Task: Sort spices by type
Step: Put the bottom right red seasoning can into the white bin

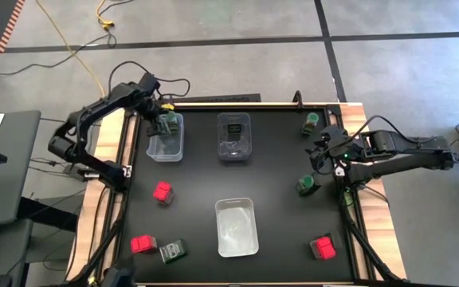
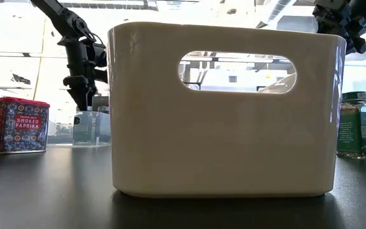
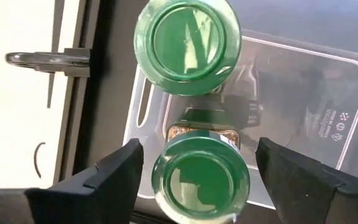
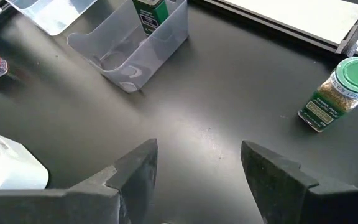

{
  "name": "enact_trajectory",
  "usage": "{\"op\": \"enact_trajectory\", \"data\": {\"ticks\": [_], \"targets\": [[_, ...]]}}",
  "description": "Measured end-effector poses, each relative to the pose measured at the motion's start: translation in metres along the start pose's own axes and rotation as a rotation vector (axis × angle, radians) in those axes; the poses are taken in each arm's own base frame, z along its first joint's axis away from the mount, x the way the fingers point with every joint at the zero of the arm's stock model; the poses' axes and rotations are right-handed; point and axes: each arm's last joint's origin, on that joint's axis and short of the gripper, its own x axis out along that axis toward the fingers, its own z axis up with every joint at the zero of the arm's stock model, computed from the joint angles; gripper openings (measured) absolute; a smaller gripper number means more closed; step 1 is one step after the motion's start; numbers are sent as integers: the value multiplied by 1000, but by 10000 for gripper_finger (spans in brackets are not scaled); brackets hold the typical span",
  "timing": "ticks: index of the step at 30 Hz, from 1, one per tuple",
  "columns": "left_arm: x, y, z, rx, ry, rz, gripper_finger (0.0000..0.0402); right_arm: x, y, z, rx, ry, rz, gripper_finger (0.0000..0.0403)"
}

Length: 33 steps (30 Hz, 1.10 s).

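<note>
Two green-lidded jars (image 3: 188,45) are seen in the far-left clear bin (image 1: 166,147); the left gripper (image 3: 197,168) fingers are spread apart beside one jar, touching nothing. The right gripper (image 4: 197,165) fingers are spread, empty, above the tabletop (image 4: 216,106).

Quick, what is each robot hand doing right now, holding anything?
Left end effector: open, fingers apart on either side of a round green-lidded jar over the clear plastic bin.
Right end effector: open, empty.

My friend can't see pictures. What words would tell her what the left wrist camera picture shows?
Two green-lidded jars sit in a clear plastic bin, seen from straight above: one jar lies between the left gripper's open dark fingers, with gaps on both sides, and the other jar stands just beyond it. The bin rests on a black table near its edge.
</note>
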Motion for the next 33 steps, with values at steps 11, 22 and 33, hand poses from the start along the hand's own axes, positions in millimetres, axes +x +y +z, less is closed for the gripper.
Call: {"op": "enact_trajectory", "data": {"ticks": [11, 22, 33], "targets": [[-34, -11, -2, -23, -88, 90, 312, 0, 0, 0, 0, 0, 0, 260], [-87, -40, -7, -186, -276, 199, 312, 0, 0, 0, 87, 0, 0, 260], [-113, -93, 8, -331, -532, 9, 312, 5, 3, 0, 134, 16, -19, 260]]}}
